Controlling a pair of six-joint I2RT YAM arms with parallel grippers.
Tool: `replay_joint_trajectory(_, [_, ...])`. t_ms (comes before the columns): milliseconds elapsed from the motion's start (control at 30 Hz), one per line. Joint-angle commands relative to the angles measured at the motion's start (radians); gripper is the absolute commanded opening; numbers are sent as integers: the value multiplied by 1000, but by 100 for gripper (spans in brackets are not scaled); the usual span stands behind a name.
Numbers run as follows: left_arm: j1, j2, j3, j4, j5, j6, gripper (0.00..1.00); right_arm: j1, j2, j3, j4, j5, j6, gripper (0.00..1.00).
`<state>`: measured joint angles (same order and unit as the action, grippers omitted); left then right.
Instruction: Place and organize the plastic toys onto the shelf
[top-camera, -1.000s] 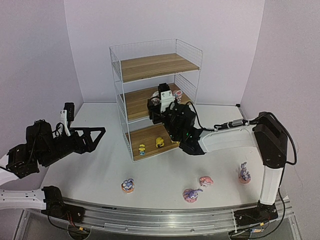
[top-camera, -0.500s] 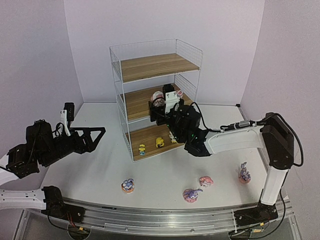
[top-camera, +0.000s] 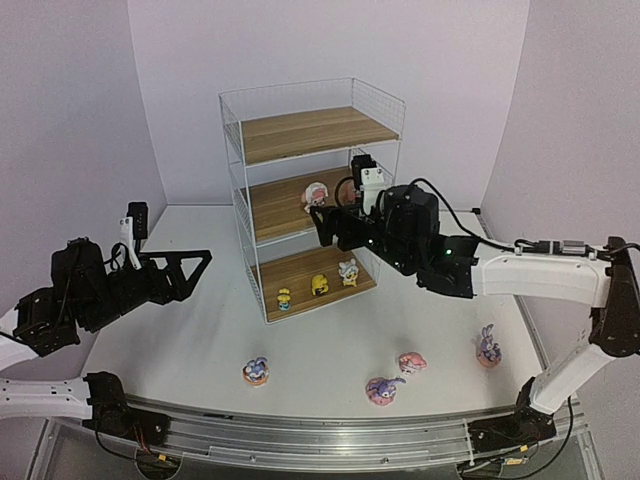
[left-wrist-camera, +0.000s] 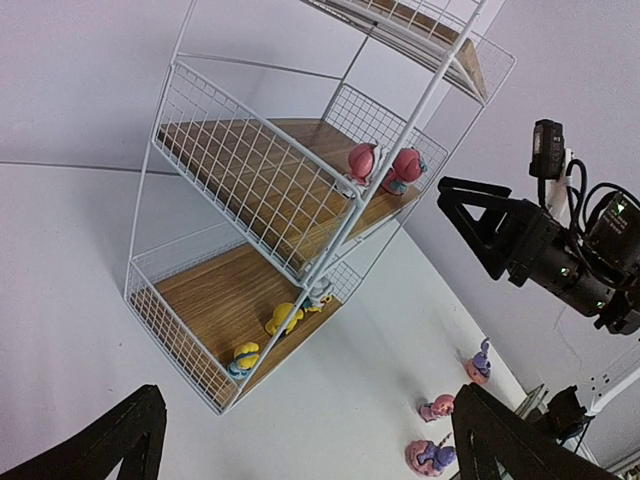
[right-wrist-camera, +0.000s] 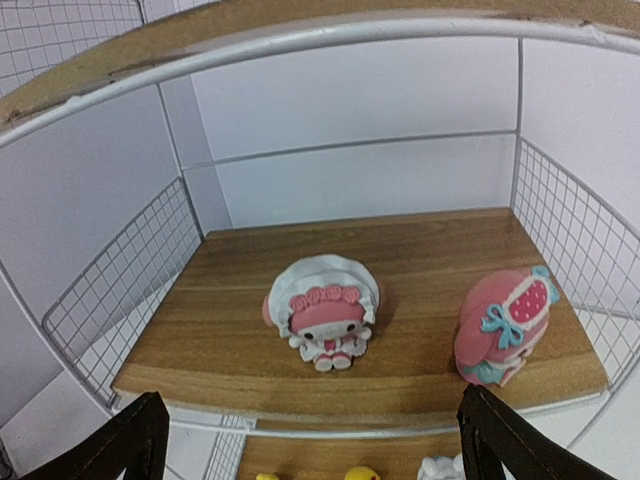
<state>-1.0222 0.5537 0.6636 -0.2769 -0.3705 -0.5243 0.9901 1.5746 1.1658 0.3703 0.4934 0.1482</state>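
The shelf (top-camera: 244, 148) stands mid-table, with two pink-white toys on its middle board: a bonnet figure (right-wrist-camera: 322, 312) and a pink one with a blue bow (right-wrist-camera: 503, 325). My right gripper (right-wrist-camera: 310, 455) hovers open just in front of that board, holding nothing; it also shows as the right gripper (top-camera: 328, 226) from above. Three small yellow/white toys (top-camera: 320, 285) sit on the bottom board. Two purple bunnies (top-camera: 256, 371) (top-camera: 383, 389), a pink toy (top-camera: 411, 362) and a third bunny (top-camera: 488, 347) lie on the table. My left gripper (top-camera: 195, 272) hangs open, left of the shelf.
The shelf's wire side panels (right-wrist-camera: 115, 290) and its front rail (right-wrist-camera: 330, 425) frame the middle board. The top board (top-camera: 315, 132) is bare. The table's near edge runs along a metal rail (top-camera: 320, 430) by the arm bases.
My right gripper has opened and drawn back out of the middle shelf toward the right, leaving a pink-white toy standing on the board. The left arm has stayed still.
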Motion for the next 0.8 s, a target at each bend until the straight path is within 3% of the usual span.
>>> replay_joint_trajectory(0, [2,1,10,54,-2,-3,100,5,-83,112,-395,26,161,97])
replay_joint_trajectory(233, [2,9,6,57,-4,-11,100,5,-177,95,-512,72,273,98])
replay_joint_trajectory(633, [2,24,8,37,3,-41,100,-5,-255,109,-708,265,322,98])
replay_joint_trajectory(767, [2,30,6,43,8,-43,100,-81,-223,115,-729,219,348,98])
